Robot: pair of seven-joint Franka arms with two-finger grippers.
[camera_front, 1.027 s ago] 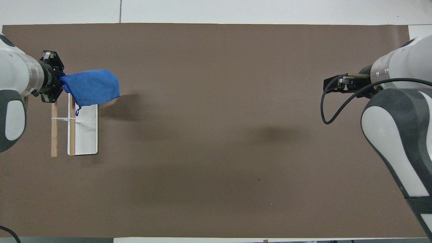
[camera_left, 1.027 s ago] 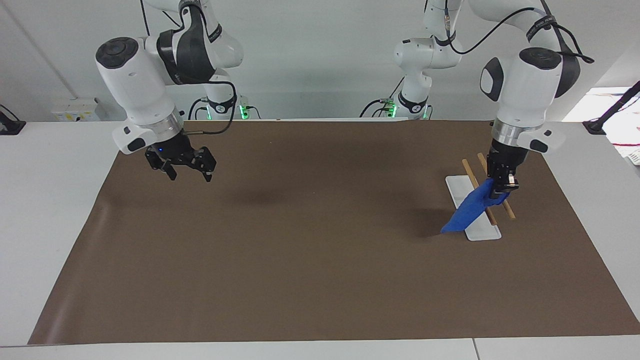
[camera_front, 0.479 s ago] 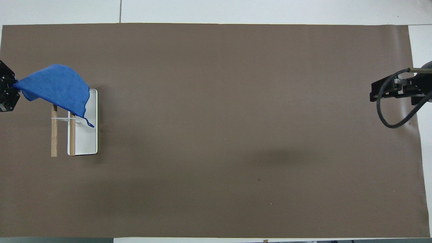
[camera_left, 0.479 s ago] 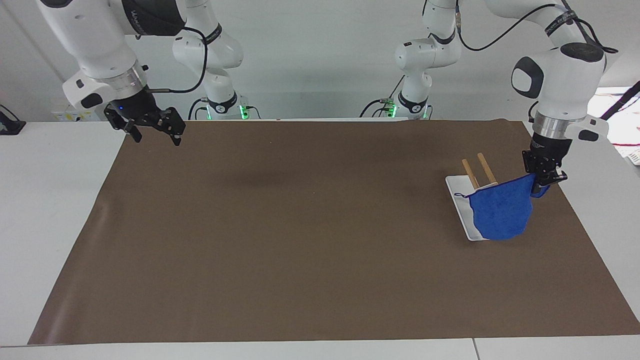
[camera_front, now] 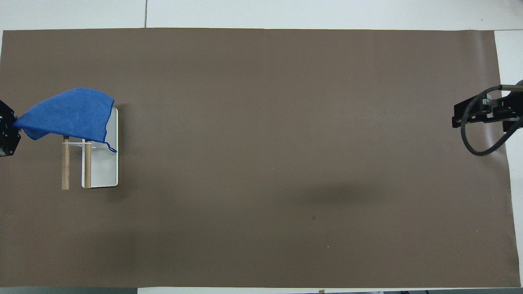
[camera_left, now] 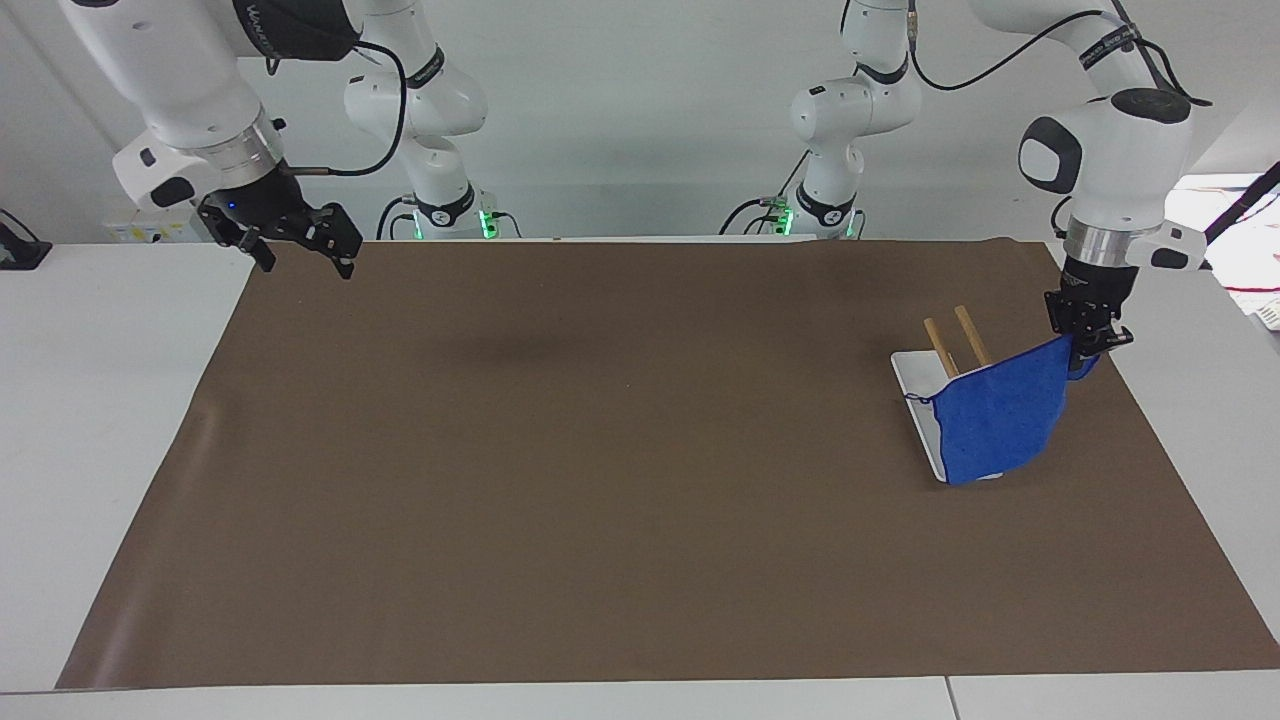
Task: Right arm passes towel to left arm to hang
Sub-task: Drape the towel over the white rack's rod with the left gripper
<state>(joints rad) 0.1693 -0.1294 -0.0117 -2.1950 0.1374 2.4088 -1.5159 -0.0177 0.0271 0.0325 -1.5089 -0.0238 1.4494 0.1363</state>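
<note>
Handover complete; hanging step in hand.

Left claw [camera_left: 1089, 343], right of centre in the facing view, clamped on one corner of the towel [camera_left: 1000, 415]. Towel now spread over the two wooden rails of the rack [camera_left: 958, 342], hanging as a broad sheet in front of its white base plate [camera_left: 915, 385]; one second ago bunched as a narrow strip slanting down toward the base. In the overhead view, towel [camera_front: 67, 116] at left edge, draped across the upper ends of the rails. Left claw moved outward toward the worktop's edge since then, drawing the cloth across.

Right claw [camera_left: 298, 243], upper left of the facing view, open and empty, withdrawn upward and outward; waiting.

Judgement: drape nearly achieved; release by left claw outstanding. Risk: uneven overhang, slippage off rails on release.
</note>
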